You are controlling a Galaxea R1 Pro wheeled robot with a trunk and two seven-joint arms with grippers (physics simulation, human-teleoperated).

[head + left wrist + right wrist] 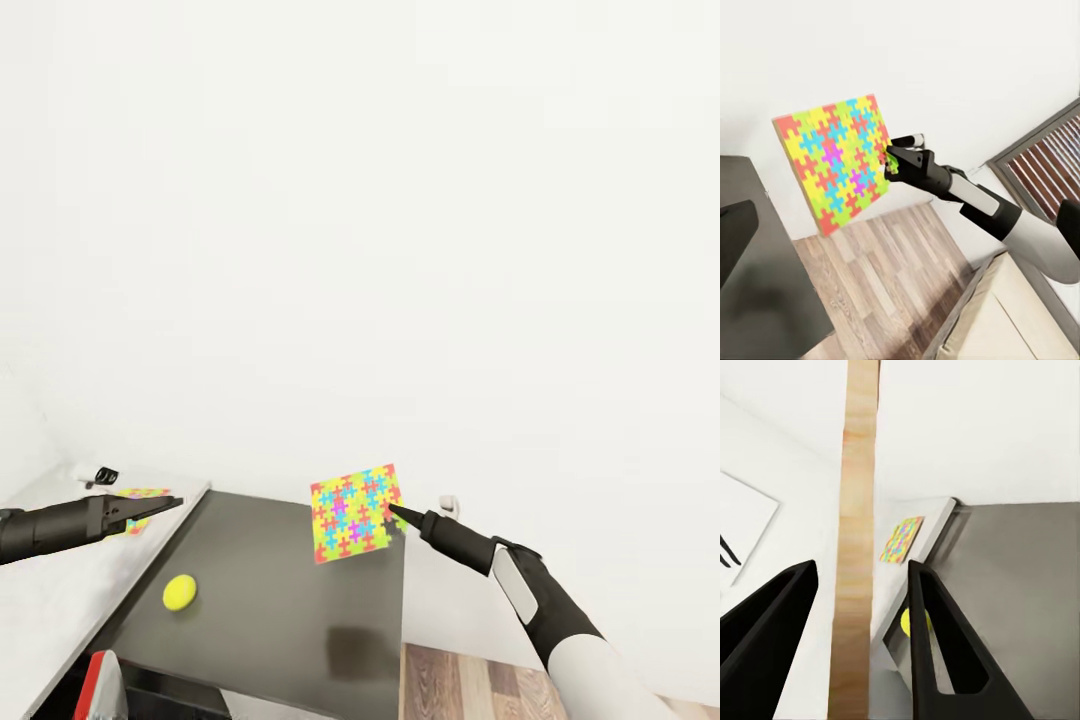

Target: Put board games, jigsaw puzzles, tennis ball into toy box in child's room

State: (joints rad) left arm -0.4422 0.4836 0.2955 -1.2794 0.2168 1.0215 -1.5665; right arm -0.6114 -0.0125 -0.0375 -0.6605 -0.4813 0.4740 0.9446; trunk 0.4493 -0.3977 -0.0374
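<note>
Above the dark-grey table (300, 600) I have my right gripper (398, 514) clamped on a jigsaw puzzle (355, 512), tennis ball (179, 592) below, left gripper (165, 506) open.

Right arm stretched forward, black wrist, white upper part. Right gripper (397, 514) pinches edge of jigsaw puzzle (354, 512), holds it up in air, tilted. Left arm reaches in from left side, lying low. Left gripper (172, 504) fingers spread apart, holding nothing.
</note>
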